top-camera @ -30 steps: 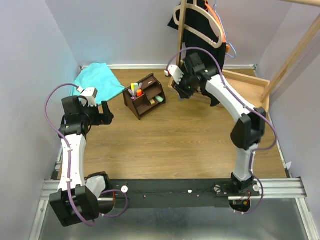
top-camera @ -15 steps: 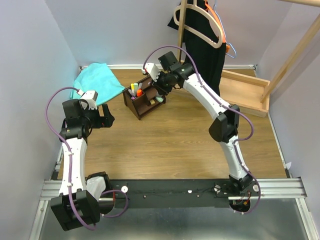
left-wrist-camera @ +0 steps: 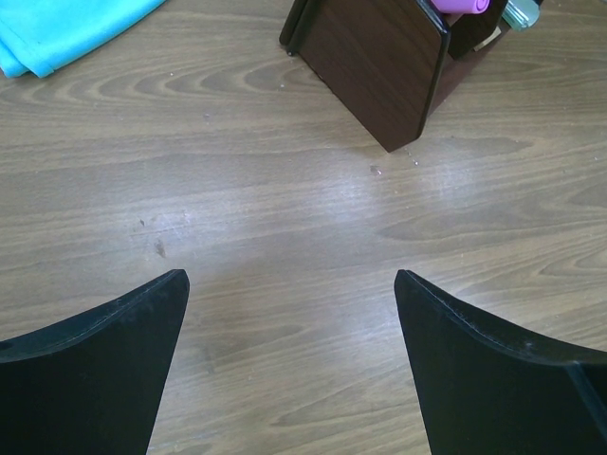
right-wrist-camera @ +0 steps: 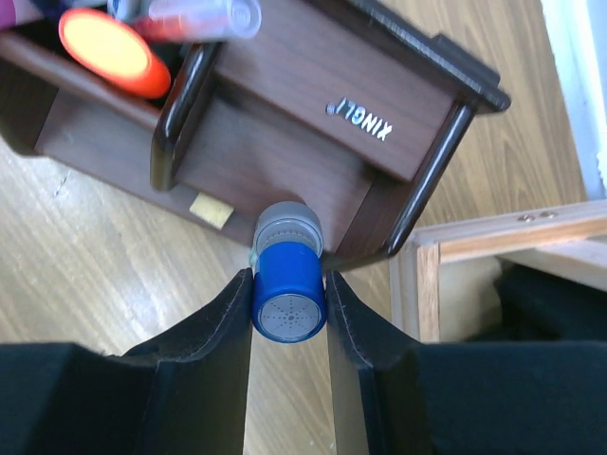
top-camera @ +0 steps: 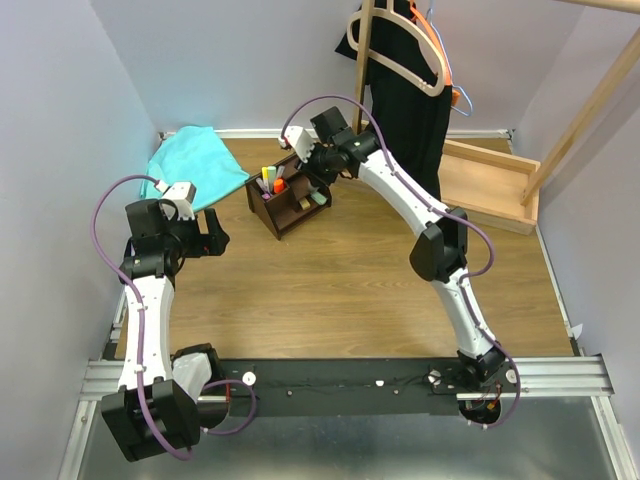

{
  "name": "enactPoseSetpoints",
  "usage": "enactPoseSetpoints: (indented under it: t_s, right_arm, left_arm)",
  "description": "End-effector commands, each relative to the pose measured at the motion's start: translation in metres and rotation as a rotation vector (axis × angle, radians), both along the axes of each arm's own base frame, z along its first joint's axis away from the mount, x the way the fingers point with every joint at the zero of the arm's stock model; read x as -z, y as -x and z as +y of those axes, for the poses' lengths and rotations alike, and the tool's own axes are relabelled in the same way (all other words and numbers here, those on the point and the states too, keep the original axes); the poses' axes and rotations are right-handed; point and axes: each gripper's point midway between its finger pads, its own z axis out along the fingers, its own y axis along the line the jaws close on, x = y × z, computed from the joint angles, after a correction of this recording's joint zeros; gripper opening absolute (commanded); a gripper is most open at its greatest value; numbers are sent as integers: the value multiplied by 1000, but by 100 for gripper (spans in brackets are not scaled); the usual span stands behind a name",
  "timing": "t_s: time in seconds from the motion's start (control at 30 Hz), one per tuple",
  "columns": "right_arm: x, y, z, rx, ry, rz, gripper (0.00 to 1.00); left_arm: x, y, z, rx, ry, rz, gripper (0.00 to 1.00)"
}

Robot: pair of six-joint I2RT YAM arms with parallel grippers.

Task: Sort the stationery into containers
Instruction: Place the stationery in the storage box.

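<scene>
The right claw [right-wrist-camera: 289, 318] is clamped on the small blue cylinder [right-wrist-camera: 288, 296], with a black finger pressed against each side. The cylinder's grey end points away from the claw and sits close against the lower wall of the dark brown organizer [right-wrist-camera: 322, 104]; contact between them cannot be told. Ahead of this claw and to its left, an orange marker [right-wrist-camera: 106, 45] and a clear-capped pen [right-wrist-camera: 194, 16] stand in the organizer's upper slots. A small tan piece [right-wrist-camera: 211, 210] shows in a low compartment just left of the cylinder's far end. To the claw's right lies the corner of a light wooden tray [right-wrist-camera: 493, 237].

The left claw [left-wrist-camera: 289, 284] is spread wide apart and holds nothing, hovering over the bare wooden tabletop [left-wrist-camera: 285, 209]. The organizer stands ahead of it, slightly to the right and well apart. A teal cloth [left-wrist-camera: 66, 28] lies ahead to its left.
</scene>
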Motion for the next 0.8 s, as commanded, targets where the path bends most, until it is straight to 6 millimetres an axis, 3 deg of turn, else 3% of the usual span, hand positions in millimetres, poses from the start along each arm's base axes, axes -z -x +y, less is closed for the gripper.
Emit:
enactPoseSetpoints:
  t_s: [0.0, 0.5, 0.67, 0.77]
  right_arm:
    - [-8, -15, 15, 8, -31, -76, 20]
    - [11, -24, 24, 5, -23, -83, 25]
    - [7, -28, 27, 24, -37, -109, 50]
    - [2, -31, 28, 37, -51, -126, 59]
  left_arm:
    - [4, 3, -2, 2, 17, 7, 99]
    - [9, 2, -1, 1, 16, 16, 99]
    - [10, 2, -1, 2, 20, 17, 99]
    - [10, 2, -1, 2, 20, 19, 99]
